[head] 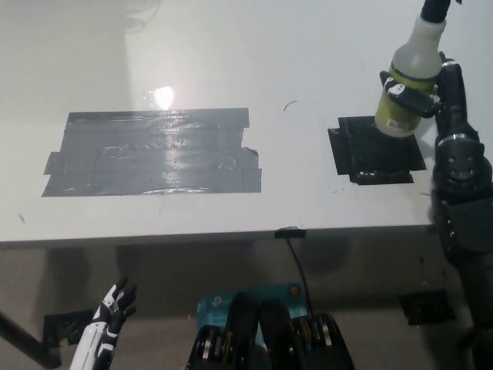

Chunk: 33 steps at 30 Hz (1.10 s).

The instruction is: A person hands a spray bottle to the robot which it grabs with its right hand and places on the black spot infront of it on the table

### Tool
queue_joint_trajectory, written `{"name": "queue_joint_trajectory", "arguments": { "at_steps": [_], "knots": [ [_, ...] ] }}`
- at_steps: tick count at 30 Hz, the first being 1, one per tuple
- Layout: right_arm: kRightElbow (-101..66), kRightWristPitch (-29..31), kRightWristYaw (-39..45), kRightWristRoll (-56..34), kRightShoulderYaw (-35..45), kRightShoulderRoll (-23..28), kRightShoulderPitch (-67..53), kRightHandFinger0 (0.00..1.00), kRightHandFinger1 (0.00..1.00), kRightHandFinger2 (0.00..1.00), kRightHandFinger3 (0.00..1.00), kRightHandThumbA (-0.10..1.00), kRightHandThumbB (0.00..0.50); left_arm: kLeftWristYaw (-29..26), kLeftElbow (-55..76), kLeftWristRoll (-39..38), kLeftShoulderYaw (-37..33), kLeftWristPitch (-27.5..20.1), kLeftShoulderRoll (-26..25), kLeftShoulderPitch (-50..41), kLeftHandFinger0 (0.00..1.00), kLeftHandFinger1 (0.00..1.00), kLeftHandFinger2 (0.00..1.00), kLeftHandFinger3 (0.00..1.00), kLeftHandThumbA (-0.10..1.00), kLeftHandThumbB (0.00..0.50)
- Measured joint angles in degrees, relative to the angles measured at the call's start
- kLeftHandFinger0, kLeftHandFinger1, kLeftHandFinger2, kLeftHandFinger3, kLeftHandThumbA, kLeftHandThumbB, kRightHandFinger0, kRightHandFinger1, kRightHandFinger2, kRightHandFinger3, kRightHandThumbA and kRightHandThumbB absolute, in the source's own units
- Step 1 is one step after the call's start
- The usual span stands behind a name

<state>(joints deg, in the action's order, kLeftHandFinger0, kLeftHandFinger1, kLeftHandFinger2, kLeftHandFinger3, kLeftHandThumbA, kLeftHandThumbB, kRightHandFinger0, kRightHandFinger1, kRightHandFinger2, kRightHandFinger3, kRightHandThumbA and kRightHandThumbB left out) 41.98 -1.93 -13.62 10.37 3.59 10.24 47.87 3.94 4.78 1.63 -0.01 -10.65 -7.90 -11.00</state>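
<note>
Currently placing: right robot hand grips spray bottle above black spot. Next: lower, release. Left robot hand idle below counter, fingers spread.

Single head view, looking steeply down, white table filling upper frame, floor below

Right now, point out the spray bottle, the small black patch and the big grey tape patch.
spray bottle (404,96), head view, on its yellow-green body
small black patch (370,158), head view, bare middle
big grey tape patch (154,153), head view, centre
</note>
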Motion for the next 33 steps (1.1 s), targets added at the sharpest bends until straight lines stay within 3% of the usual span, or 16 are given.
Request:
{"name": "queue_joint_trajectory", "arguments": {
  "at_steps": [12,17,19,20,21,23,24,25,26,28,29,31,33],
  "knots": [
    [0.0,2.0,-3.6,0.2,0.0,-3.7,-1.8,0.00,0.35,0.69,0.69,-0.10,0.142,0.0,-0.1,-0.1,0.0,0.0,0.1,0.0,1.00,1.00,1.00,1.00,0.95,0.224],
    [0.0,3.1,-4.9,0.2,0.0,-4.6,-2.4,0.06,0.35,0.65,0.68,0.00,0.145,0.0,-0.5,-0.2,0.0,-0.1,0.1,0.1,1.00,1.00,1.00,1.00,0.94,0.242],
    [0.1,3.2,-5.3,0.2,0.1,-4.7,-2.5,0.05,0.31,0.60,0.65,0.06,0.152,0.0,-0.7,-0.3,0.0,-0.2,0.1,0.1,1.00,1.00,1.00,1.00,0.93,0.251],
    [0.1,3.3,-5.5,0.1,0.2,-4.7,-2.6,0.05,0.32,0.62,0.67,0.08,0.162,0.0,-0.7,-0.3,0.0,-0.2,0.1,0.1,1.00,1.00,1.00,1.00,0.94,0.246],
    [0.2,3.4,-5.6,0.1,0.3,-4.7,-2.6,0.13,0.44,0.78,0.80,0.15,0.203,0.0,-0.7,-0.3,0.0,-0.2,0.1,0.1,1.00,1.00,1.00,1.00,0.94,0.239],
    [0.4,3.8,-5.6,-0.2,0.6,-4.7,-2.8,0.21,0.52,0.81,0.82,0.21,0.213,0.0,-0.7,-0.4,0.1,-0.2,0.1,0.1,1.00,1.00,1.00,1.00,0.94,0.237],
    [0.4,3.8,-5.6,-0.3,0.6,-4.7,-2.9,0.38,0.73,1.00,1.00,0.26,0.261,0.0,-0.7,-0.4,0.1,-0.2,0.1,0.1,1.00,1.00,1.00,1.00,0.95,0.238],
    [0.5,3.8,-5.5,-0.6,0.6,-4.7,-3.0,0.87,1.00,1.00,1.00,0.40,0.332,0.0,-0.8,-0.4,0.1,-0.3,0.1,0.1,1.00,1.00,1.00,1.00,0.94,0.231],
    [0.5,3.9,-5.4,-0.6,0.5,-4.6,-3.1,1.00,1.00,1.00,1.00,0.45,0.373,0.0,-0.8,-0.3,0.1,-0.3,0.1,0.1,1.00,1.00,1.00,1.00,0.93,0.225],
    [0.5,4.3,-4.8,-0.6,0.0,-4.3,-3.4,1.00,1.00,1.00,1.00,0.47,0.386,0.0,-0.8,-0.4,0.1,-0.3,0.1,0.1,1.00,1.00,1.00,1.00,0.93,0.226],
    [0.8,5.3,-3.9,-0.6,-1.1,-3.5,-3.7,1.00,1.00,1.00,1.00,0.66,0.462,0.0,-0.8,-0.4,0.1,-0.3,0.1,0.1,1.00,1.00,1.00,1.00,0.93,0.232],
    [1.5,7.1,-2.3,-0.4,-2.9,-2.2,-3.8,1.00,1.00,1.00,1.00,0.72,0.496,0.0,-0.9,-0.4,0.1,-0.4,0.1,0.1,1.00,1.00,1.00,1.00,0.93,0.233],
    [2.2,8.1,-1.3,0.3,-5.1,-0.6,-3.8,1.00,1.00,1.00,1.00,0.70,0.500,0.0,-0.9,-0.4,0.1,-0.5,0.1,0.2,1.00,1.00,1.00,1.00,0.93,0.229]
  ]
}}
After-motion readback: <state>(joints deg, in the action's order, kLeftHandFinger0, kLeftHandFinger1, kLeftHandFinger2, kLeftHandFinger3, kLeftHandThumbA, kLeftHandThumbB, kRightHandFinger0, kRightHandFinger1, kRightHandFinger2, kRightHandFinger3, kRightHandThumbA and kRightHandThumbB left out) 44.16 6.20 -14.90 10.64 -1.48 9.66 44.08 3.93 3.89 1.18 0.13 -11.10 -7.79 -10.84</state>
